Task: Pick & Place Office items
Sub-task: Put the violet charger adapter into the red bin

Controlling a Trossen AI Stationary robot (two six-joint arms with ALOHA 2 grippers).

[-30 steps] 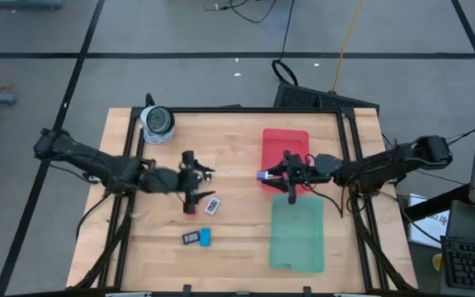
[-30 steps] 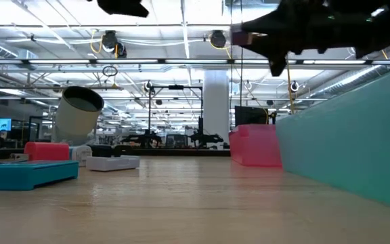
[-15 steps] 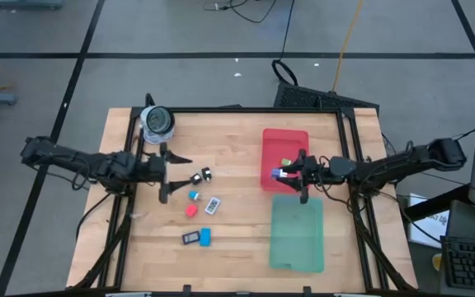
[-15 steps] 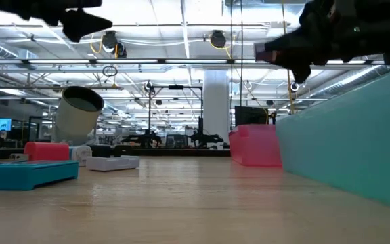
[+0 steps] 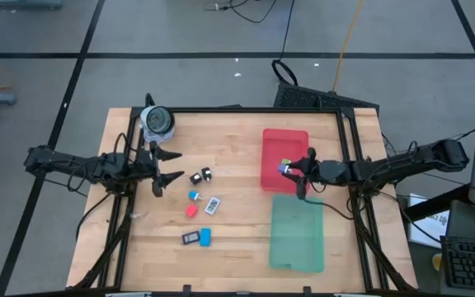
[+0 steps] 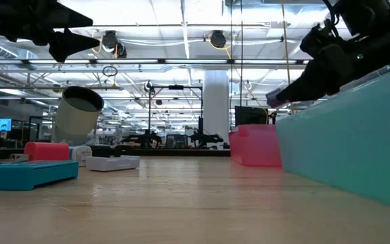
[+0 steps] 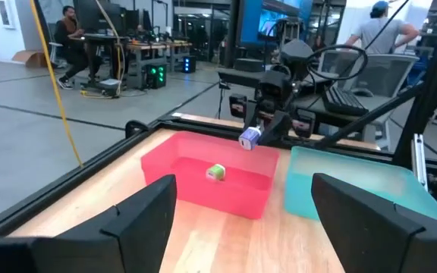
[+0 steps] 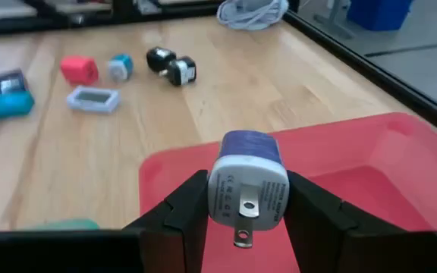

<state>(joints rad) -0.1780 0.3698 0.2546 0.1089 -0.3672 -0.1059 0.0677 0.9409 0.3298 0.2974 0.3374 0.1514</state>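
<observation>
Office items lay in two groups when I checked the views. On the bare wood between the arms sat a black pair (image 5: 201, 176), a small blue-and-white piece (image 5: 195, 195), a white labelled tag (image 5: 213, 204), a red piece (image 5: 191, 210), a dark block (image 5: 190, 238) and, touching it, a blue bar (image 5: 206, 238). A small green-and-white piece (image 7: 215, 173) rested inside the red tray (image 5: 275, 144).

Right gripper (image 5: 289, 170): I saw it above the red tray's near edge, its two fingers clamped on a purple-and-white plug adapter (image 8: 247, 180), whose two visible metal prongs pointed toward the wrist camera. The green tray (image 5: 296, 256) lay just beside the red one, on the side nearer the table's front.

Left gripper (image 5: 165, 166): I found it raised above the table's left part, near the grey roll (image 5: 157, 122) and apart from the loose pieces, its fingers spread wide with nothing between them.
</observation>
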